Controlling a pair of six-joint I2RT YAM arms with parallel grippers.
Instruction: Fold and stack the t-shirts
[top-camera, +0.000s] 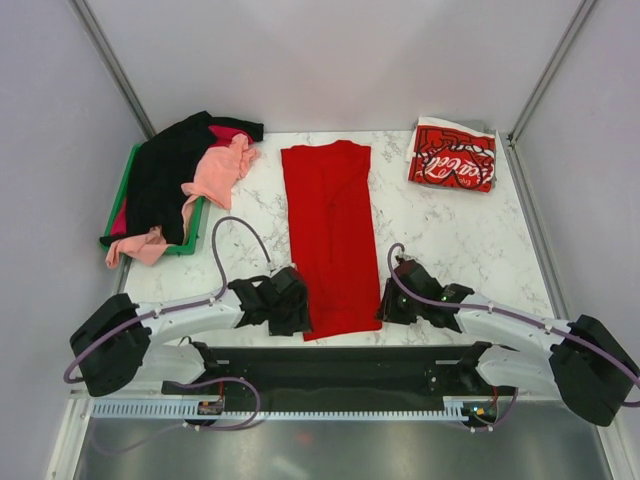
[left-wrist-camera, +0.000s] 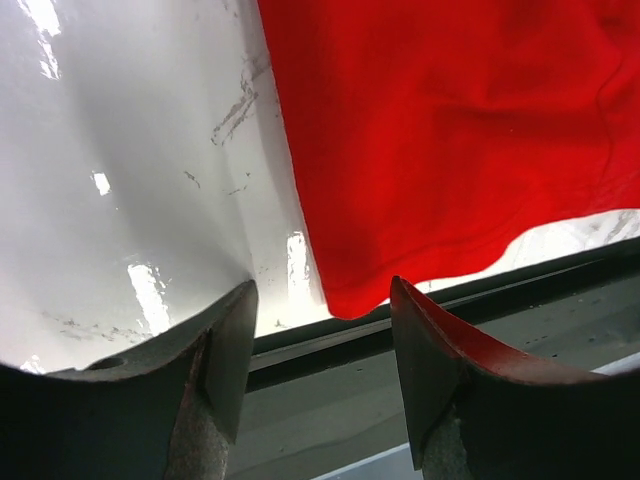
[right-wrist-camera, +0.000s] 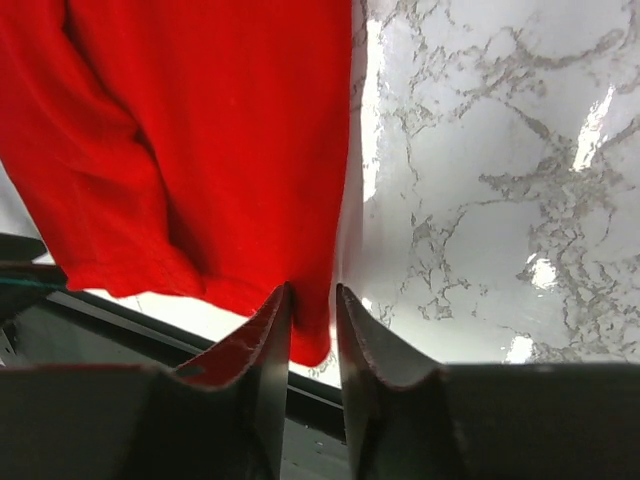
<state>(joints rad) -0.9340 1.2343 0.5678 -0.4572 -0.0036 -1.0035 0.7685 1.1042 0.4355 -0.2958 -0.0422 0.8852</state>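
T-shirt (top-camera: 330, 235), red, lengthwise on table (top-camera: 450, 250)

Beyond the tips of the left fingers (left-wrist-camera: 225, 350) we see the plain red t-shirt (left-wrist-camera: 450, 150) as soft, matt cloth, gently creased and without shine. To the right of the right fingers (right-wrist-camera: 265, 350) the table (right-wrist-camera: 480, 200) is a smooth, glossy white marble-look top with grey veins and bright glints of light. The fingers themselves look like dark moulded plastic, mostly matt, with a faint sheen tinted red near the cloth.
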